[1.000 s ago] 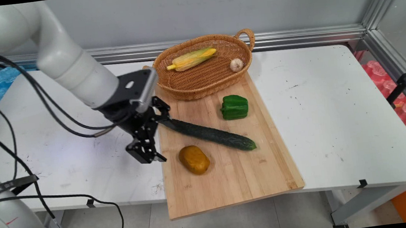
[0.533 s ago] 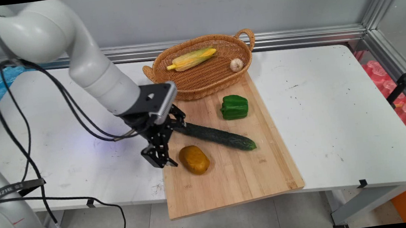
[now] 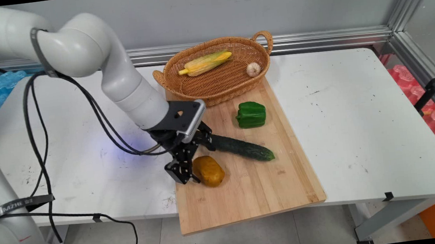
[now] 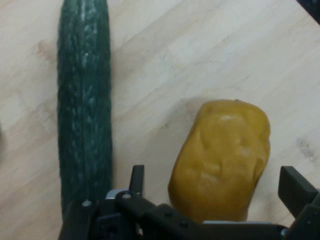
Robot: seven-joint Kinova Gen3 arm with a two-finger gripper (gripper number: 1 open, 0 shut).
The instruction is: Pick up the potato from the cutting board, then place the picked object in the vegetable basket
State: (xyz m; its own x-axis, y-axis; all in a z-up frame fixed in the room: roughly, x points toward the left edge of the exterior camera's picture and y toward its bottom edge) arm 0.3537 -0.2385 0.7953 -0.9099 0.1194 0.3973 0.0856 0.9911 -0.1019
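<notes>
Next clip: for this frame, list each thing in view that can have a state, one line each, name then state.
gripper: open, fingers either side of the potato, not closed on it
potato: lying on the cutting board, not held
cucumber: lying flat on the board, near end hidden by the gripper
green pepper: resting on the board, untouched
cutting board: flat, overhanging the table's near edge
basket: upright, holding corn and garlic

Bright, even overhead light; soft shadows; main view bowed at edges; hand view slightly soft.
</notes>
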